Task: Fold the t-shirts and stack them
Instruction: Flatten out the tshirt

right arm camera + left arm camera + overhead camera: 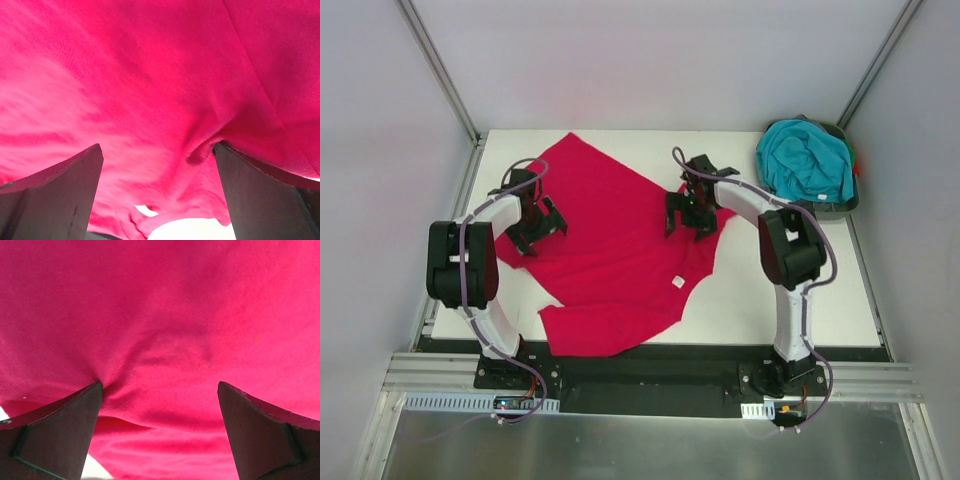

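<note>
The crimson-red t-shirt lies spread out on the white table, its small white tag near the right side. My left gripper is open, pressed down on the shirt's left part; red cloth fills the left wrist view between its fingers. My right gripper is open over the shirt's right edge; red cloth fills the right wrist view, bunched against the right finger. The teal t-shirt lies crumpled at the back right.
The teal shirt sits in a dark grey-green tray at the table's back right corner. White walls and metal posts enclose the table. Bare white tabletop shows right of the red shirt.
</note>
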Controlling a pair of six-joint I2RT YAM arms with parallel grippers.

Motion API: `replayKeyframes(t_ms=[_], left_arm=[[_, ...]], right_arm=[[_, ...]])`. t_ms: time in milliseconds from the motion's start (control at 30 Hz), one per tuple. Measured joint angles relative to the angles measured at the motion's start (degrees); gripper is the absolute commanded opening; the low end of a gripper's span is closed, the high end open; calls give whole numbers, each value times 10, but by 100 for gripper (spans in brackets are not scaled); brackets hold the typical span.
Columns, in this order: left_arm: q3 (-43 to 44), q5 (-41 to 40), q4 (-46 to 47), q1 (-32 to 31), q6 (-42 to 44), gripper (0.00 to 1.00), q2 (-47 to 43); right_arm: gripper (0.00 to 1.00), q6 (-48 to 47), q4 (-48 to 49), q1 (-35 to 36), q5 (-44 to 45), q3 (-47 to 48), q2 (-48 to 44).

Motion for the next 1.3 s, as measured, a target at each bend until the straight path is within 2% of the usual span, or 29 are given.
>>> replayKeyframes(t_ms=[167, 333, 433, 500, 700, 800, 933, 1100, 1300], left_arm=[[-87, -16, -11, -10, -29, 99, -69], [-99, -10, -15, -10, -42, 99, -84], [-99, 2, -18, -10, -43, 99, -95], [-99, 11, -22, -10, -43, 99, -115], [-114, 20, -22, -10, -44, 99, -233], [-129, 19, -21, -10, -43, 99, -276], [-165, 18, -23, -10, -43, 99, -305], [-188, 17, -27, -10, -43, 99, -318], [-196, 10, -26, -10, -44, 99, -347]], right_arm=[[96, -17, -50, 22, -12, 209, 130], [96, -43, -118, 21, -9, 463, 272], [96, -54, -129, 6, -4, 525, 305], [96, -60, -137, -5, 2, 517, 298], [96, -85, -146, -1, 40, 320, 149], [96, -75, -138, 55, 71, 233, 48], [96, -26, -87, 168, 61, 101, -68], [96, 29, -43, 241, 17, 28, -59], [96, 65, -10, 244, 6, 10, -8]])
